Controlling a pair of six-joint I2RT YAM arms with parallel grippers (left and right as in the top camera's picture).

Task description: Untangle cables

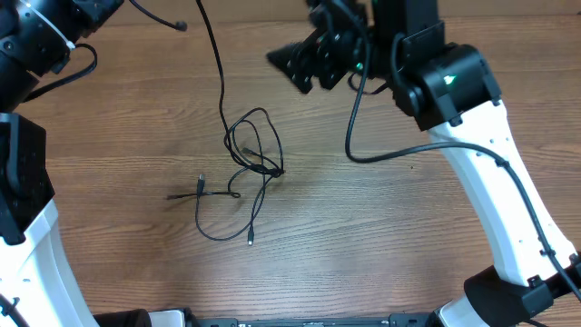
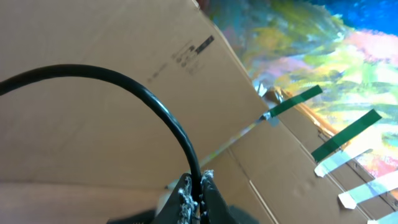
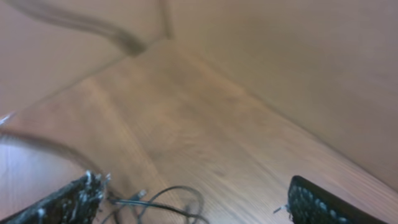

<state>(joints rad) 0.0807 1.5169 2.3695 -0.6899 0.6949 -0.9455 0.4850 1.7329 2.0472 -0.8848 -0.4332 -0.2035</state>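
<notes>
A tangle of thin black cables (image 1: 254, 154) lies in the middle of the wooden table (image 1: 408, 236), with plug ends at its left (image 1: 200, 186) and at the front (image 1: 251, 238). One strand (image 1: 218, 64) runs from the tangle up past the top edge. My left gripper (image 2: 198, 186) is shut on a black cable (image 2: 155, 102) that arcs up and to the left; the gripper itself is outside the overhead view. My right gripper (image 1: 304, 64) is open and empty, hovering behind and to the right of the tangle. The tangle also shows low in the right wrist view (image 3: 168, 202), between the open fingers (image 3: 194, 185).
The right arm's own thick black cable (image 1: 349, 136) hangs in a loop over the table right of the tangle. The left arm (image 1: 36, 45) fills the back left corner. The left wrist view faces cardboard (image 2: 93, 37), green tape (image 2: 295, 99) and a colourful sheet (image 2: 323, 37).
</notes>
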